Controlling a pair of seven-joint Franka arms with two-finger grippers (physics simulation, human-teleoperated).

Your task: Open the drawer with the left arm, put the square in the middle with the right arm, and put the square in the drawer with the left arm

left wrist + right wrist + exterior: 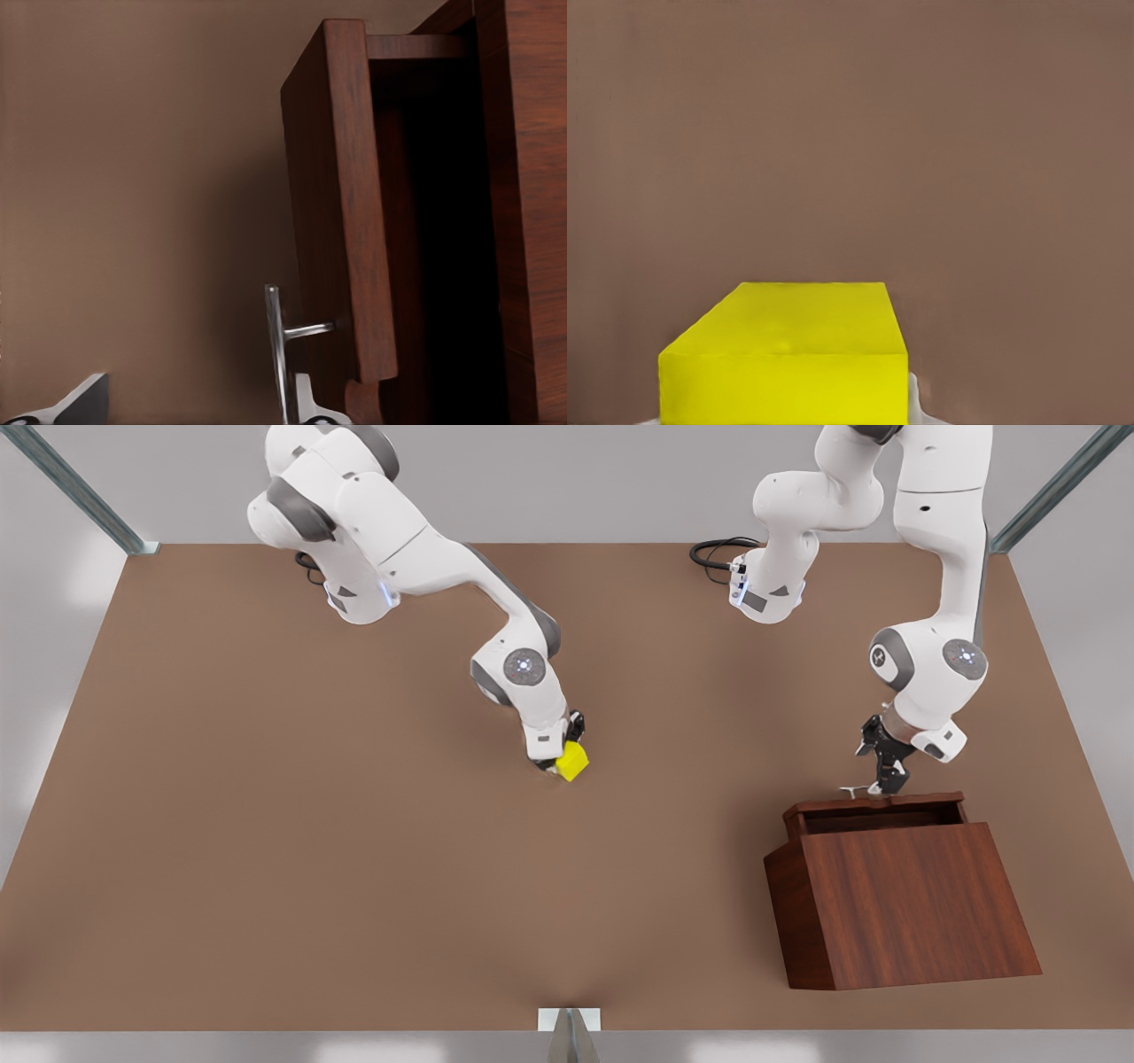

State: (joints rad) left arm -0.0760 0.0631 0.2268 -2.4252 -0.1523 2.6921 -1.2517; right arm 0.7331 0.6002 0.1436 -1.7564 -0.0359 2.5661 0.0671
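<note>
The yellow square (572, 762) is held tilted just over the middle of the brown tabletop (354, 850), with my right gripper (558, 762) shut on it. The right wrist view has the square (784, 354) close up between the fingers. At the front view's right stands the wooden cabinet (904, 903), its drawer (873, 815) pulled out toward the arms. My left gripper (886, 778) hangs open right at the silver handle (852, 789). In the left wrist view the handle (276, 345) sits near one fingertip (310, 405), and the drawer front (341, 204) stands beside the dark cavity.
Black cables (718, 553) lie at the arm bases by the table's far edge. Metal frame posts (80, 491) rise at the far corners. Bare tabletop spreads across the front view's left and along the near edge.
</note>
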